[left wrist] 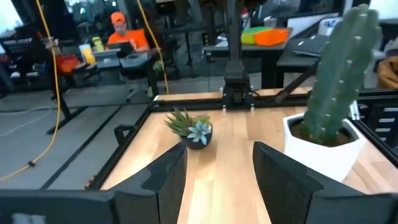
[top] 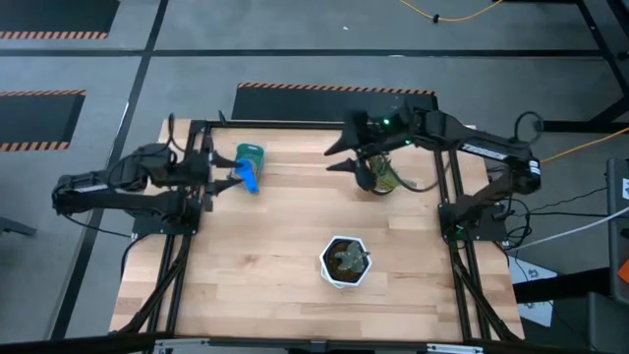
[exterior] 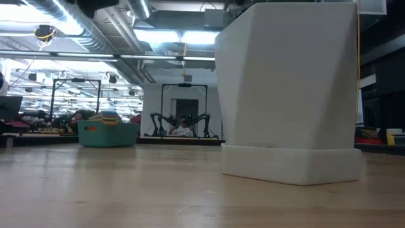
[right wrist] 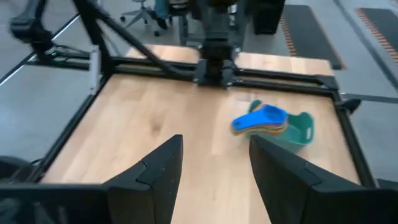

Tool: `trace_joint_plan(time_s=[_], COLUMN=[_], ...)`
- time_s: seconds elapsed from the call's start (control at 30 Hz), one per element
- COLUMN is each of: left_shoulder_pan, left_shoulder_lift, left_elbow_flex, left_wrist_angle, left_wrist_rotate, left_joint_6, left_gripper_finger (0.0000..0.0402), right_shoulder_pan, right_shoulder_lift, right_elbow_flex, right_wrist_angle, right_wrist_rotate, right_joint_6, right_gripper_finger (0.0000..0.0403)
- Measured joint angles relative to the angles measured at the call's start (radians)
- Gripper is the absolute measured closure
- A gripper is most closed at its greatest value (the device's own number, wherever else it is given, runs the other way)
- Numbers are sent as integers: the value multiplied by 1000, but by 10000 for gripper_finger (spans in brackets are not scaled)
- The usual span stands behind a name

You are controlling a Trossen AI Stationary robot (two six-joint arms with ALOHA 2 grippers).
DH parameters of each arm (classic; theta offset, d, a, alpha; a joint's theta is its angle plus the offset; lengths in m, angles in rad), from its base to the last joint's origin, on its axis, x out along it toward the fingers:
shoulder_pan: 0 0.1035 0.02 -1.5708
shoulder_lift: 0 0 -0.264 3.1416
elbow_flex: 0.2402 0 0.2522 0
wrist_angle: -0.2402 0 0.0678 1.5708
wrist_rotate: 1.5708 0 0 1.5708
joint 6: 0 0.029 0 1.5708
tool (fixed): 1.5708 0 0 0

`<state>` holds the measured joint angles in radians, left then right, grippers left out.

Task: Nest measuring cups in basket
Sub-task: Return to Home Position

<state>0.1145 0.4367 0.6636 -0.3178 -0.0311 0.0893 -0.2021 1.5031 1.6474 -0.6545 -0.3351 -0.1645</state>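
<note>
The teal basket (top: 252, 157) stands on the table at the far left. It also shows in the right wrist view (right wrist: 297, 130) and the low view (exterior: 107, 135). The measuring cups (right wrist: 264, 119) lie stacked in it. A light blue cup (top: 248, 178) is on top, and the handles stick out over the rim. My left gripper (top: 216, 183) is open and empty, just left of the basket; its open fingers show in the left wrist view (left wrist: 217, 152). My right gripper (top: 339, 157) is open and empty over the far middle of the table, pointing toward the basket, as its own wrist view (right wrist: 214, 142) shows.
A white hexagonal pot (top: 345, 262) with a cactus (left wrist: 339, 68) stands near the table's front middle. It fills the right of the low view (exterior: 291, 95). A small succulent in a dark pot (top: 379, 178) stands under the right arm. Metal frame rails run along both sides.
</note>
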Motion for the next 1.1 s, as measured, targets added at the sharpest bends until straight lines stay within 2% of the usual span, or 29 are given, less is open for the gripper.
trace_joint_plan(time_s=[0.3,0.47,0.63,0.77,0.93,1.1], left_shoulder_pan=[-31,-30,-30,-30,-30,-30], left_shoulder_lift=[-243,-347,-429,-433,-434,-434], left_elbow_flex=[-256,-344,-404,-451,-508,-606], left_wrist_angle=[106,106,104,141,174,337], left_wrist_rotate=[0,0,35,83,86,85], left_joint_6=[-1,-1,-1,0,-1,0], left_gripper_finger=[225,225,225,225,225,225], right_shoulder_pan=[51,50,51,50,51,50], right_shoulder_lift=[-57,-88,-123,-157,-208,-263], right_elbow_flex=[0,0,0,0,0,-1], right_wrist_angle=[-39,-79,-128,-160,-195,-239], right_wrist_rotate=[0,5,80,92,107,129], right_joint_6=[3,3,4,5,-2,-3], right_gripper_finger=[212,212,212,212,212,212])
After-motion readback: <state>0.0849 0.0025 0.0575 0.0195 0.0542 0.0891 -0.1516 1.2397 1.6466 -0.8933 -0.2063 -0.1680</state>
